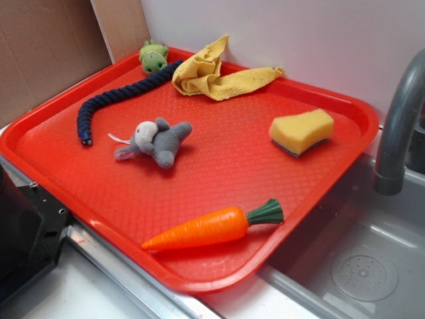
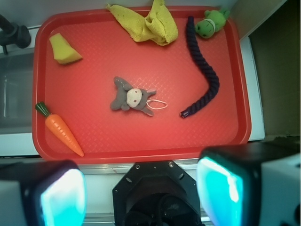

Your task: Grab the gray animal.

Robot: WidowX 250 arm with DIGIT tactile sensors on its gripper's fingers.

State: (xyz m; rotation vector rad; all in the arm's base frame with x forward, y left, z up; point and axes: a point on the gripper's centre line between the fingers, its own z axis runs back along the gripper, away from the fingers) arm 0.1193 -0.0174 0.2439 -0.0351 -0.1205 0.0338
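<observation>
While the gray animal [image 2: 130, 97] lies unobscured, the gripper's [image 2: 141, 193] spread fingers are cropped.

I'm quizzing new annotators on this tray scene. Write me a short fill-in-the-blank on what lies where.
1. The gray animal lies near the middle of the ____ tray.
2. The carrot's leafy top is colored ____.
3. The green plush sits at one end of the dark-blue ____.
4. The gripper holds ____.

Missing words: red; green; rope snake; nothing

The fingers [image 2: 61, 195] are blurred and cropped by the wrist view's bottom edge; the faucet [image 1: 398, 126] runs off the left edge.
</observation>
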